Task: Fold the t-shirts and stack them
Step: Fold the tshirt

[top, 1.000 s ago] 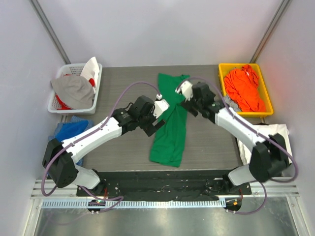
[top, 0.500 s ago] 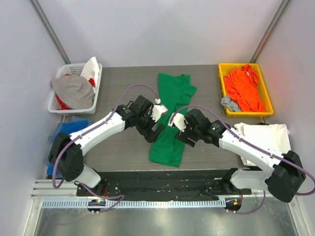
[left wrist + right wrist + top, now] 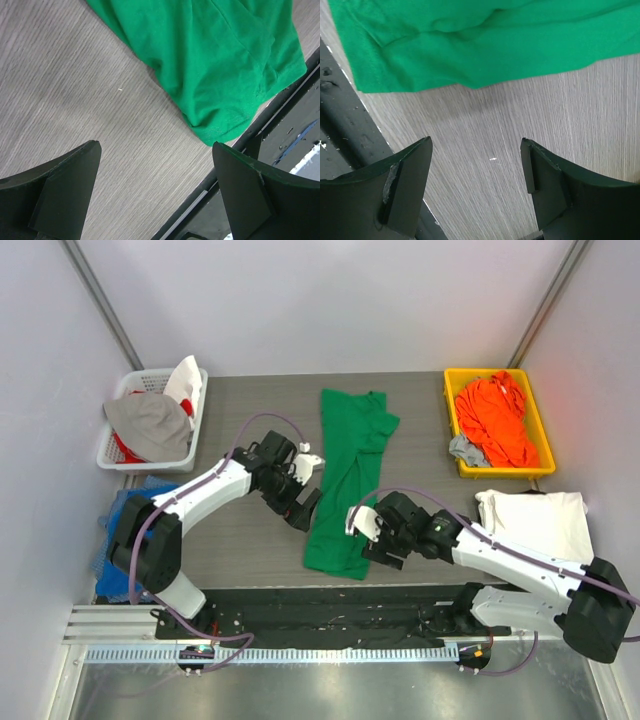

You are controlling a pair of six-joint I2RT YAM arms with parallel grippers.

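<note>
Here the bright green cotton t-shirt [image 3: 345,480] lies in the middle of the grey wood-grain table [image 3: 240,400]. It is a long, narrow, rumpled strip that runs from the far edge almost to the near edge, and its hem ends just before the black strip [image 3: 330,600] along that near edge.

The orange cotton t-shirt [image 3: 497,420] is bunched inside the yellow plastic bin [image 3: 449,420] at the far right corner, and a small grey cloth [image 3: 466,450] lies at the near end of the same bin. The white cotton t-shirt [image 3: 535,520] lies flat at the right edge, near the bin.

At the far left corner a white lattice basket [image 3: 125,462] holds a large grey garment [image 3: 150,423], a white cloth [image 3: 185,375] and something red that is mostly covered. A blue cloth [image 3: 130,508] lies at the left edge, partly hidden behind the left arm.

The left gripper [image 3: 303,510] hangs low just beside the left side of the green strip, its jaws spread wide over bare table, holding nothing. The right gripper [image 3: 380,552] hangs low beside the right side of the hem, jaws apart, with only table between them. Both arms reach inward with bent elbows.
</note>
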